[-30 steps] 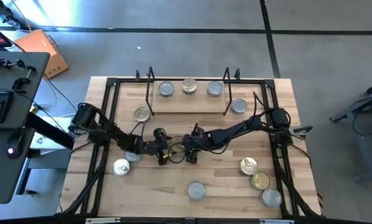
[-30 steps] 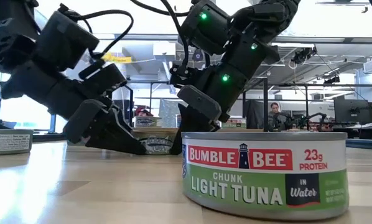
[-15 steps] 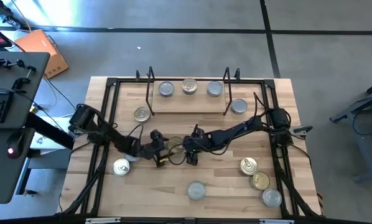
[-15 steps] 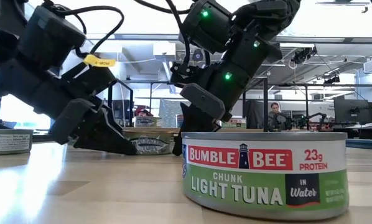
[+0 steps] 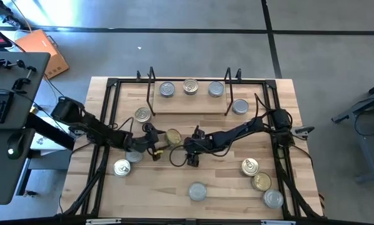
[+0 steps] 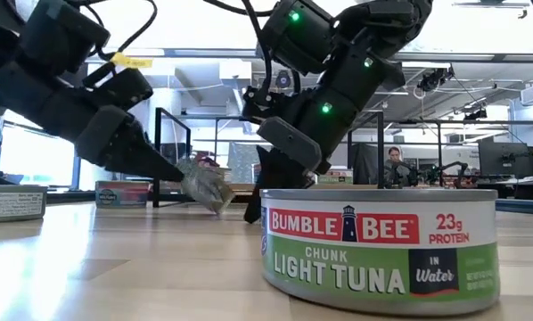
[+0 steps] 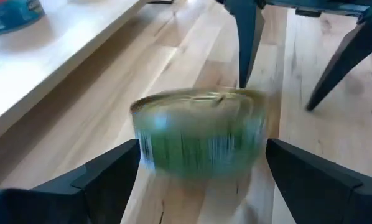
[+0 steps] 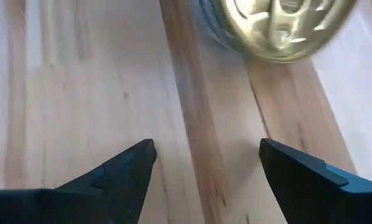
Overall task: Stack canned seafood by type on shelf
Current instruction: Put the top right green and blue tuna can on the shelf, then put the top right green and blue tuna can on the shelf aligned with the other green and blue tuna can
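The left end effector [image 5: 157,145] holds a gold-topped tin [image 5: 172,137] between its wide-spread fingers [image 7: 105,177], clamped on the tin's sides; in the low view the tin [image 6: 204,187] hangs tilted, clear of the table [image 5: 224,187], and in the left wrist view it sits between the two dark fingers with its green label facing the camera. The right end effector [image 5: 190,153] is just beside it near the table's middle, fingers [image 8: 120,168] apart with nothing between them, pointing down at bare wood with the gold tin at the edge of its wrist view [image 8: 276,28]. The step in hand looks like the carry: a tin lifted off the table and due for the shelf [image 5: 188,106], which stands at the far side with three tins [image 5: 190,86] abreast on it, silver, gold, silver. The next move, as I judge it, calls for bringing the held tin and the right end effector together over the table, so that the right fingers can take it before the left ones let go. Other tins lie loose: one by the left end of the shelf [image 5: 142,114], one by its right end [image 5: 239,107], two near the left arm [image 5: 122,167], one at the near edge [image 5: 197,190], and three grouped at the near right [image 5: 260,181]
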`<state>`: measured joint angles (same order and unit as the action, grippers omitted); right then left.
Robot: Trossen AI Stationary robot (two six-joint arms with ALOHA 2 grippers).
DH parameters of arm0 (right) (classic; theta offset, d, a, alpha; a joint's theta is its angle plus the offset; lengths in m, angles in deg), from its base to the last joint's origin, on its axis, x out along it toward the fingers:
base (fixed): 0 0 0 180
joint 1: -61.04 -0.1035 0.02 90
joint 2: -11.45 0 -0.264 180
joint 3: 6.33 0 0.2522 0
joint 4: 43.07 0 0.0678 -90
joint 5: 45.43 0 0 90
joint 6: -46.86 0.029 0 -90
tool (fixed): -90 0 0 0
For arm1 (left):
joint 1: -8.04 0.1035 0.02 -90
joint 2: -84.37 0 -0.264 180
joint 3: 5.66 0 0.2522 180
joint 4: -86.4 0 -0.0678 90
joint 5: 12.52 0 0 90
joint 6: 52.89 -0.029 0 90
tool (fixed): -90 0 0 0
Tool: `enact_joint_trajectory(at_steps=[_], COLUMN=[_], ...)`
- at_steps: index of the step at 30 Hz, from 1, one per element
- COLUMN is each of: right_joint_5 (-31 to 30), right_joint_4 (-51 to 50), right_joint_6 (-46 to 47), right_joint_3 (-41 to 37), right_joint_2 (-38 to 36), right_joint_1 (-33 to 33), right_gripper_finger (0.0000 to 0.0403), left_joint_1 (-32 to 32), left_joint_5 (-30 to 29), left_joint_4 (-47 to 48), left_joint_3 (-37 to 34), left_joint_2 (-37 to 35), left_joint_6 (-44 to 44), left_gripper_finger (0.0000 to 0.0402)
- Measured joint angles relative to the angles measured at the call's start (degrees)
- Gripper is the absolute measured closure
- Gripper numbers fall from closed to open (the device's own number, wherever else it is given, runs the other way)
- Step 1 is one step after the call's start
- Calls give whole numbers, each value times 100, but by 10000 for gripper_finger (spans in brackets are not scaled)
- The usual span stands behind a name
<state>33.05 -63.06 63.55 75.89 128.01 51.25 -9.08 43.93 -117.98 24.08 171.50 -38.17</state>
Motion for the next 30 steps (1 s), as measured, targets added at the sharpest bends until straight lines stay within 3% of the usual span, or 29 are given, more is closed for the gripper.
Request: enact_joint_trajectory(at_steps=[8, 15, 21, 27, 30], right_joint_5=[-31, -971, -598, 368, 477], right_joint_4=[611, 314, 765, 1557, 1720], right_joint_6=[-577, -776, -1099, -1643, -1681], right_joint_3=[-2, -2, -2, 2, 2], right_joint_2=[56, 56, 56, 293, 437], right_joint_1=[5, 65, 439, 751, 826], right_gripper_finger=[114, 114, 114, 114, 112], left_joint_1=[34, 107, 370, 736, 801], left_joint_5=[148, 465, 482, 1025, 1069], left_joint_4=[-10, 132, 100, 114, 93], left_joint_3=[-108, -103, -103, -110, -116], left_joint_2=[82, 82, 82, 99, 161], left_joint_6=[73, 54, -486, -694, -732], left_gripper_finger=[63, 63, 62, 62, 62])
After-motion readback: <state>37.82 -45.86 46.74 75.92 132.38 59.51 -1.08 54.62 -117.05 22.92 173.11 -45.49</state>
